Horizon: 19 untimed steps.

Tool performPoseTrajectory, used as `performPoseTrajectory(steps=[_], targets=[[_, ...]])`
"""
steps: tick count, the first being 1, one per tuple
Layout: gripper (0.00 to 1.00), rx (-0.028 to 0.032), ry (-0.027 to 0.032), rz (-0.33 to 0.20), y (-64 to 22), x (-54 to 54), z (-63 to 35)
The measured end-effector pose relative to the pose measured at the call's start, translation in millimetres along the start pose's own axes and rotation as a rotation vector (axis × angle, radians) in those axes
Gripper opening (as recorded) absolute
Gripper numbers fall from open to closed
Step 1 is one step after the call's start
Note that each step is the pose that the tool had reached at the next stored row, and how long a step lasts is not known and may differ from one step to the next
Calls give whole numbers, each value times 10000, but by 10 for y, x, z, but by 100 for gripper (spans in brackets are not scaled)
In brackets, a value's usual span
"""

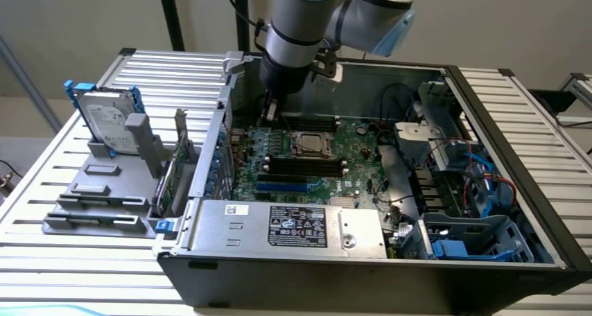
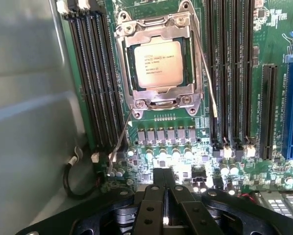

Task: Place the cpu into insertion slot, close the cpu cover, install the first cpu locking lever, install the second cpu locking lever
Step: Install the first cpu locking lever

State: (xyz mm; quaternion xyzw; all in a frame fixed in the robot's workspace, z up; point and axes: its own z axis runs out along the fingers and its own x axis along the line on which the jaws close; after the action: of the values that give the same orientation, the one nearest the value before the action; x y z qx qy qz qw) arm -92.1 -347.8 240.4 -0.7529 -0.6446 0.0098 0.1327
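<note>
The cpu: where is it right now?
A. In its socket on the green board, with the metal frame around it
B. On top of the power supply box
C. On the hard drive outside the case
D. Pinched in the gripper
A: the cpu lies flat in the middle of the cpu cover, which frames it, while the shut gripper hangs apart from it and holds nothing.

cpu (image 2: 158, 63) seated under lowered cpu cover (image 2: 158, 99), pincer (image 2: 164, 182) closed, holding nothing
</note>
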Motion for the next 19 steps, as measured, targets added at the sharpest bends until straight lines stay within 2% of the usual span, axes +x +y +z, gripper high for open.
performPoseTrajectory(steps=[5, 10, 14, 19], targets=[[11, -35, 202, 467, -8, -1, 2], [11, -80, 434, 922, -15, -3, 3], [11, -103, 638, 1243, -21, -4, 4], [11, -107, 949, 1583, -31, -5, 6]])
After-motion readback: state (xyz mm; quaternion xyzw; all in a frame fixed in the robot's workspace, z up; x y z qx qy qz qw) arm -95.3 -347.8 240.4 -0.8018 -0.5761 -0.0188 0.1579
